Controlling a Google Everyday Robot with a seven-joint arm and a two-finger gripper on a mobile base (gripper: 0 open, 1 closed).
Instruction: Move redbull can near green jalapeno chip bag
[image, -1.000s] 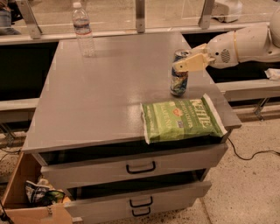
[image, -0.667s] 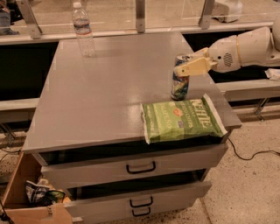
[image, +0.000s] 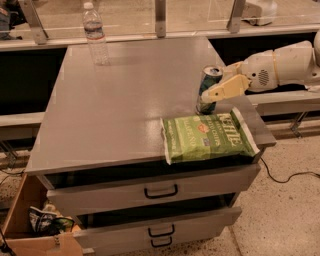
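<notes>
A water bottle (image: 95, 35) stands at the worktop's (image: 125, 100) far corner, well apart from the green jalapeno chip bag (image: 207, 137). Just behind that bag's far edge stands the redbull can (image: 206, 81) (leaning slightly). The gripper (image: 211, 93) reaches in from the bag's right, its fingers (image: 227, 87) open around the can.

White rounded arm (image: 292, 61), dotted vent patch (image: 263, 76), cream gripper (image: 210, 93) mid-right

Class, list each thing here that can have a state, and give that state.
green jalapeno chip bag: lying flat at the table's front right edge.
redbull can: standing on the table, just behind the bag.
hand: at the can's right side.
water bottle: upright, capped, far left corner.
upper drawer: ajar.
lower drawer: pulled further out.
</notes>
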